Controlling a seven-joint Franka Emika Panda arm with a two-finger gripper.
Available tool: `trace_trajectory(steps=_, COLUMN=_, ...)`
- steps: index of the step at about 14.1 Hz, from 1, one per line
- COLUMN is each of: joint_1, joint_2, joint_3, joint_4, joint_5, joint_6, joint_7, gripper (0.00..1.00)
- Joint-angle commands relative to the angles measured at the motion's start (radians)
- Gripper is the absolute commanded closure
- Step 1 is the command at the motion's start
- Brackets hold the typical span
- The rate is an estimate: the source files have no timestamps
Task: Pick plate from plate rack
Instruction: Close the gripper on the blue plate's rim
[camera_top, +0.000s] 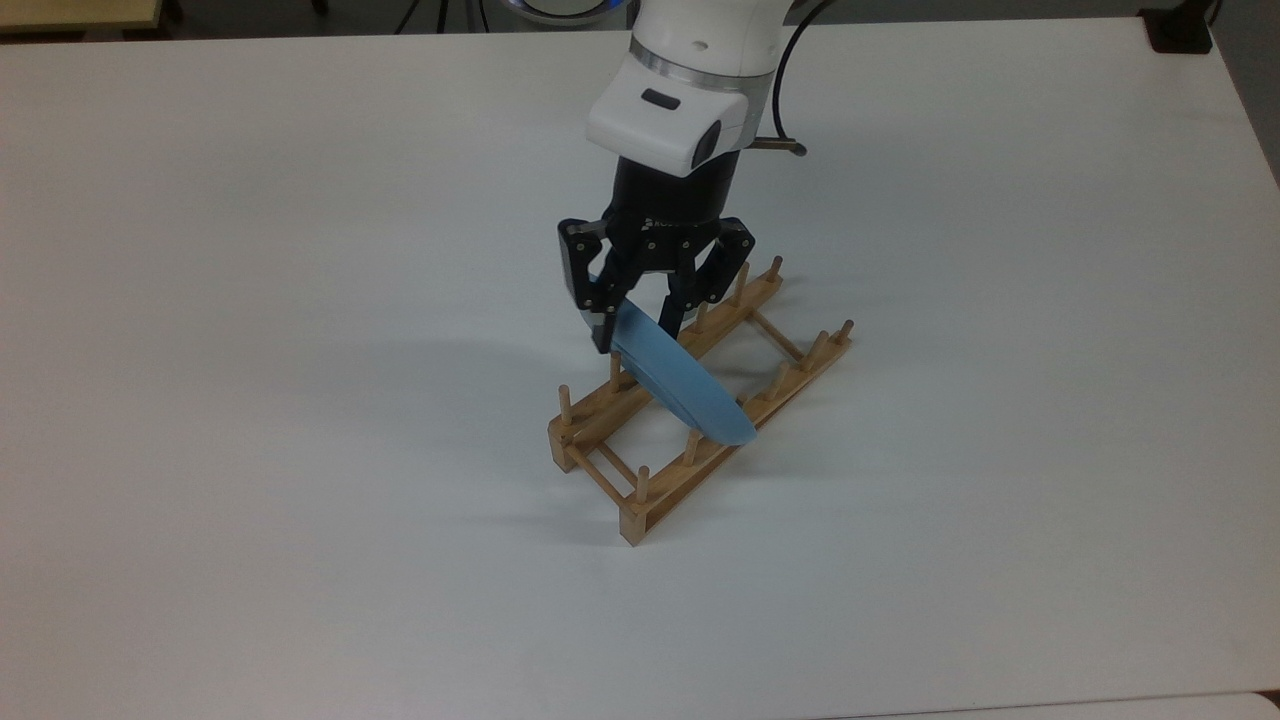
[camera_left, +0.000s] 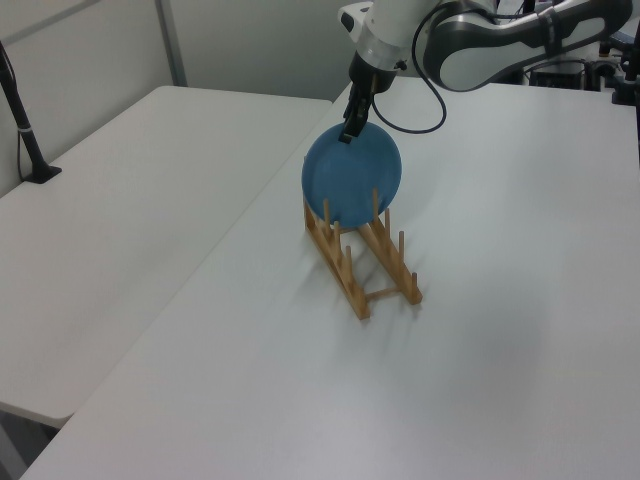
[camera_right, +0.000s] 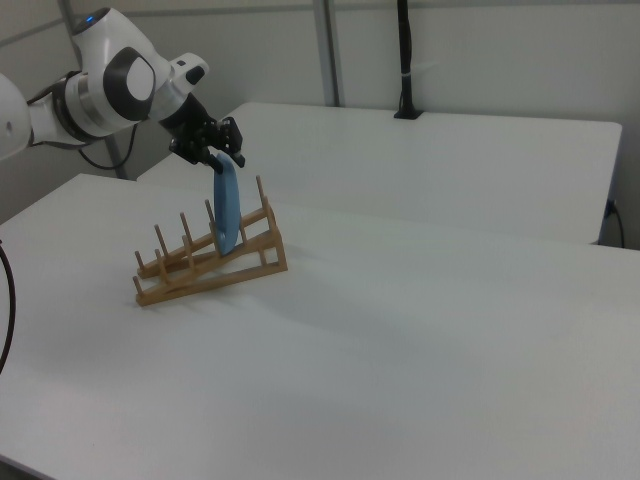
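The light wooden plate rack (camera_top: 690, 400), two long rails joined by thin crossbars and set with upright dowel pegs, sat on a broad white table (camera_top: 300, 450), and everything else is placed from it. The round, glossy light-blue plate (camera_top: 680, 385) stood on edge in the rack between pegs toward the rack's middle, leaning a little; in the top view it hid the pegs and stretch of rail directly behind it, and in the right view (camera_right: 226, 212) it showed only as a thin edge-on sliver. At the plate's top rim, above the rack, the black two-finger gripper (camera_top: 635, 330) had its fingers either side of the rim, a little over half open and still closing; the pads did not yet press the plate. The white arm (camera_left: 480, 40) ran off the frame behind the rack. Beyond the rack in the left view a second white table (camera_left: 120, 200) stood alongside, then a pale partition wall (camera_left: 250, 40) and a black post (camera_left: 25, 130) at the far edge.
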Motion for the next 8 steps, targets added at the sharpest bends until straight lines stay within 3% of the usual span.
trace_trajectory(steps=1, joint_1=0.017, joint_2=-0.015, joint_3=-0.006, joint_4=0.005, joint_5=-0.021, joint_6=0.008, joint_7=0.027, gripper=0.81)
trace_trajectory(steps=4, joint_1=0.018, joint_2=-0.032, joint_3=-0.006, joint_4=0.005, joint_5=-0.020, joint_6=0.002, joint_7=0.027, gripper=1.00)
trace_trajectory(steps=8, joint_1=0.018, joint_2=-0.063, joint_3=-0.006, joint_4=0.004, joint_5=-0.021, joint_6=-0.008, joint_7=0.018, gripper=1.00)
